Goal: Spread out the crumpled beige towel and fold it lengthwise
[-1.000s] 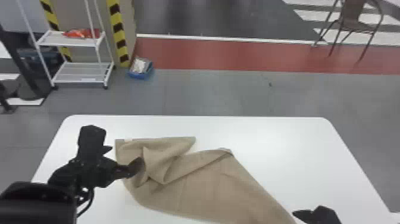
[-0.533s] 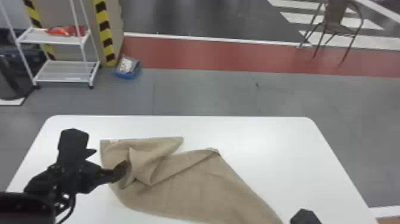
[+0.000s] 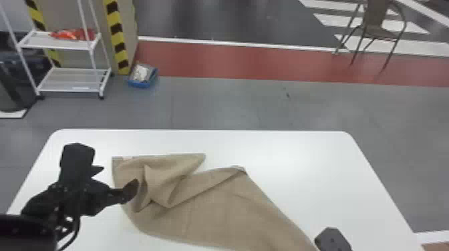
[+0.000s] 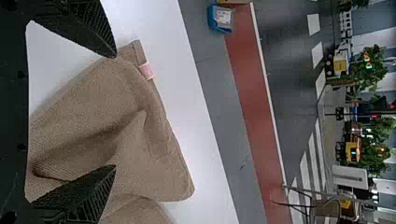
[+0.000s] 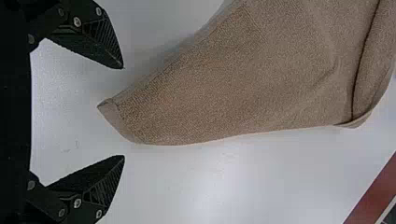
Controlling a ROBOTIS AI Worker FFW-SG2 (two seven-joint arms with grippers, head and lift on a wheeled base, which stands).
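In the head view my left gripper (image 3: 115, 182) is over the bunched left part of the beige towel (image 3: 217, 213), which lies on the white table with folds at its left and a long tapering side toward the lower right. The left wrist view has the left gripper (image 4: 116, 112) open, the towel (image 4: 135, 116) between and beyond its fingers, near a corner with a pink tag. At the head view's bottom right is part of my right gripper (image 3: 333, 239). In the right wrist view the right gripper (image 5: 124, 112) stands open, a pointed corner of the towel (image 5: 210, 93) just beyond its fingertips.
The white table (image 3: 300, 160) extends behind and to the right of the towel. Past its far edge, on the floor, are a white rack (image 3: 70, 80), a blue bin (image 3: 143, 78) and a chair (image 3: 381, 26).
The whole head view has shifted, with table and towel sitting farther left. The right gripper has moved lower and less of it shows; the towel keeps about the same shape.
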